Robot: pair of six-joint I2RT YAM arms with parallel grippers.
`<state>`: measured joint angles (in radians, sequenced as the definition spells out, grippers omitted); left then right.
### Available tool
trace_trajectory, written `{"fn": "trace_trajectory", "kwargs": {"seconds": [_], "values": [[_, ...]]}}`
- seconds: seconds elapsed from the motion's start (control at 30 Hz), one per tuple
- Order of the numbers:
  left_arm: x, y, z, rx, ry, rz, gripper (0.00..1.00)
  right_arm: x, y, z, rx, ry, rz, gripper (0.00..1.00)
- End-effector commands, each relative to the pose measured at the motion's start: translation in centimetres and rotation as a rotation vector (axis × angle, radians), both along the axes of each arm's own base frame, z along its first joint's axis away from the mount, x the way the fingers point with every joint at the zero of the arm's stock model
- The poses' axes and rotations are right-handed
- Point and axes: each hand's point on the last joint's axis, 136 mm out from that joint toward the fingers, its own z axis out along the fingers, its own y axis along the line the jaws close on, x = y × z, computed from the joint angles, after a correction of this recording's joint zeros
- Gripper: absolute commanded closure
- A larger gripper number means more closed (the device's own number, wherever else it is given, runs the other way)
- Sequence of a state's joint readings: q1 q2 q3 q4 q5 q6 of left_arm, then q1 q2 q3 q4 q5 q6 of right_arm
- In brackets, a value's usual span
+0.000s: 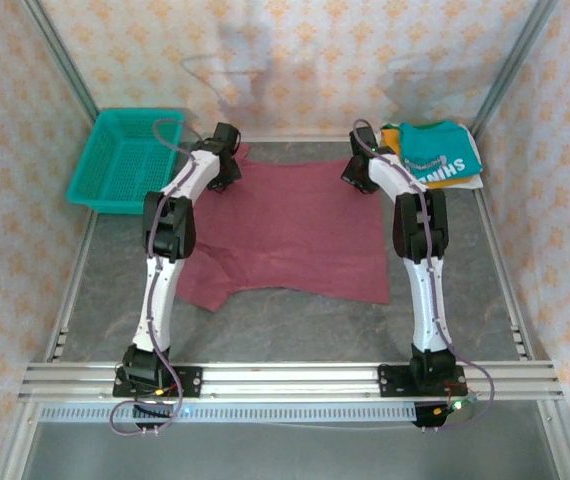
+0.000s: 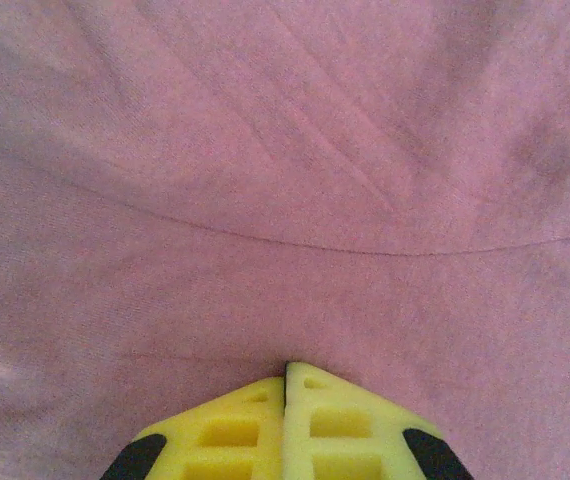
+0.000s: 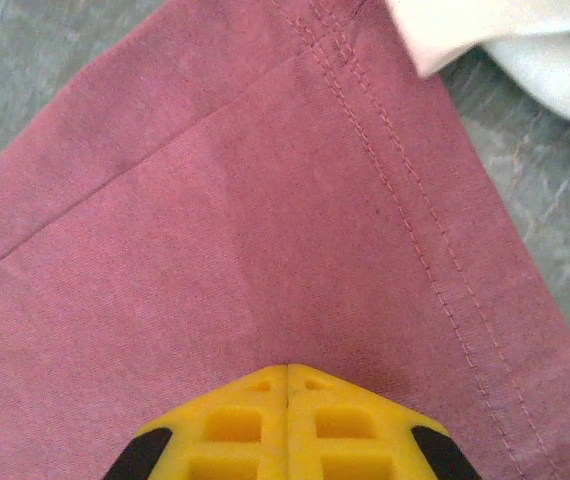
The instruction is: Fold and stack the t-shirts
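Observation:
A maroon t-shirt (image 1: 285,230) lies spread flat across the middle of the table, its print out of sight. My left gripper (image 1: 224,183) sits at the shirt's far left corner, jaws together and tips pressed into creased maroon cloth (image 2: 285,180), which draws toward the left gripper (image 2: 286,365). My right gripper (image 1: 357,181) is at the far right corner, jaws also together on the cloth near the stitched hem (image 3: 415,230); in the wrist view the right gripper (image 3: 287,368) meets the fabric. A folded stack, the teal t-shirt (image 1: 440,150) on top, rests at the back right.
A teal mesh basket (image 1: 115,202) stands at the back left, beside the left arm. Pale cloth (image 3: 525,40) from the stack lies just past the maroon hem. Grey tabletop (image 1: 295,325) shows in front of the shirt, bounded by metal frame rails.

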<state>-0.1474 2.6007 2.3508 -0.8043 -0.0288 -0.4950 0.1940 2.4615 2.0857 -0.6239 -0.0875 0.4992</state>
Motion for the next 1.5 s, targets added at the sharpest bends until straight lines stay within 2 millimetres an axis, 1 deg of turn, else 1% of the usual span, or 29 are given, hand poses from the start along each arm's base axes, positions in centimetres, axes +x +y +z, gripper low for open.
{"fn": "trace_trajectory", "kwargs": {"seconds": [0.0, 0.03, 0.07, 0.13, 0.2, 0.23, 0.3, 0.33, 0.37, 0.4, 0.43, 0.47, 0.5, 0.53, 0.57, 0.6, 0.63, 0.7, 0.73, 0.8, 0.83, 0.87, 0.9, 0.97, 1.03, 1.1, 1.2, 1.3, 1.47], "values": [[-0.6, -0.1, -3.8, -0.023, 0.099, -0.035, 0.99, 0.0, -0.5, -3.6, 0.039, 0.064, -0.051, 1.0], [0.0, -0.1, -3.9, -0.038, 0.085, -0.034, 0.99, 0.2, -0.4, -3.6, 0.047, 0.06, -0.052, 1.0], [0.4, -0.2, -3.5, -0.059, 0.075, -0.027, 0.99, 0.5, -0.3, -3.5, 0.049, 0.053, -0.052, 1.0], [0.6, -0.1, -2.2, -0.07, 0.063, -0.024, 0.99, 1.2, -0.2, -2.4, 0.045, 0.033, -0.047, 1.0], [0.3, 0.4, -0.2, -0.046, 0.049, -0.013, 0.99, 2.0, 0.1, -0.2, 0.052, 0.003, -0.024, 0.98], [-0.1, 0.6, 1.2, -0.036, 0.04, -0.009, 0.97, 2.4, 0.3, 1.4, 0.059, -0.017, -0.01, 0.93], [-0.8, 0.9, 4.8, -0.031, -0.012, -0.006, 0.94, 2.6, 0.8, 4.8, 0.069, -0.06, 0.02, 0.92], [-1.6, 1.1, 6.9, -0.028, -0.048, 0.0, 0.93, 2.5, 1.1, 6.8, 0.069, -0.088, 0.034, 0.89], [-2.3, 1.2, 8.9, -0.029, -0.089, 0.004, 0.91, 2.3, 1.4, 8.3, 0.07, -0.106, 0.05, 0.86], [-3.4, 1.5, 11.2, -0.031, -0.14, 0.013, 0.87, 1.8, 1.9, 10.2, 0.074, -0.13, 0.069, 0.82], [-4.7, 1.7, 13.3, -0.034, -0.187, 0.021, 0.81, 1.1, 2.3, 11.7, 0.072, -0.147, 0.089, 0.76], [-6.1, 1.9, 14.7, -0.034, -0.221, 0.031, 0.74, 0.4, 2.8, 12.9, 0.066, -0.161, 0.108, 0.73], [-7.9, 2.3, 16.2, -0.034, -0.257, 0.043, 0.69, -0.6, 3.1, 14.0, 0.057, -0.172, 0.125, 0.7], [-10.0, 2.7, 17.4, -0.038, -0.281, 0.054, 0.65, -1.8, 3.6, 14.7, 0.049, -0.179, 0.147, 0.68], [-11.9, 3.1, 17.4, -0.034, -0.283, 0.06, 0.63, -3.0, 4.0, 15.2, 0.045, -0.188, 0.168, 0.66], [-14.1, 3.6, 16.9, -0.04, -0.275, 0.092, 0.61, -4.6, 4.5, 15.2, 0.039, -0.195, 0.198, 0.65], [-16.5, 4.3, 16.0, -0.039, -0.252, 0.108, 0.61, -6.4, 4.8, 15.5, 0.029, -0.219, 0.221, 0.64], [-20.7, 6.0, 13.3, -0.066, -0.186, 0.162, 0.61, -9.9, 5.6, 15.2, 0.031, -0.281, 0.275, 0.61], [-22.7, 6.9, 11.7, -0.093, -0.152, 0.191, 0.61, -11.8, 5.8, 14.3, 0.045, -0.304, 0.309, 0.61], [-26.1, 8.6, 9.0, -0.117, -0.087, 0.249, 0.6, -15.0, 5.8, 13.0, 0.057, -0.338, 0.342, 0.59], [-27.3, 9.1, 7.8, -0.13, -0.064, 0.258, 0.6, -16.4, 5.6, 12.0, 0.057, -0.344, 0.35, 0.59], [-28.1, 9.6, 6.9, -0.142, -0.043, 0.271, 0.56, -17.6, 5.5, 11.2, 0.061, -0.346, 0.358, 0.59], [-28.8, 9.9, 6.0, -0.166, -0.019, 0.283, 0.55, -18.9, 5.6, 10.6, 0.068, -0.351, 0.371, 0.59], [-29.1, 10.1, 5.0, -0.182, 0.005, 0.283, 0.55, -20.9, 6.1, 9.6, 0.074, -0.35, 0.405, 0.58], [-29.3, 10.6, 4.2, -0.168, 0.041, 0.288, 0.55, -22.5, 6.9, 8.9, 0.06, -0.359, 0.445, 0.58], [-29.2, 10.4, 3.5, -0.181, 0.061, 0.28, 0.54, -23.3, 7.3, 8.2, 0.063, -0.351, 0.464, 0.57], [-29.1, 10.2, 1.9, -0.193, 0.105, 0.281, 0.54, -23.6, 7.1, 7.6, 0.052, -0.332, 0.448, 0.57], [-29.4, 10.3, 0.7, -0.187, 0.148, 0.287, 0.53, -23.3, 7.4, 7.9, 0.059, -0.346, 0.453, 0.56], [-30.6, 10.7, 0.2, -0.153, 0.18, 0.292, 0.53, -22.8, 7.2, 8.4, 0.031, -0.352, 0.447, 0.56]]}}
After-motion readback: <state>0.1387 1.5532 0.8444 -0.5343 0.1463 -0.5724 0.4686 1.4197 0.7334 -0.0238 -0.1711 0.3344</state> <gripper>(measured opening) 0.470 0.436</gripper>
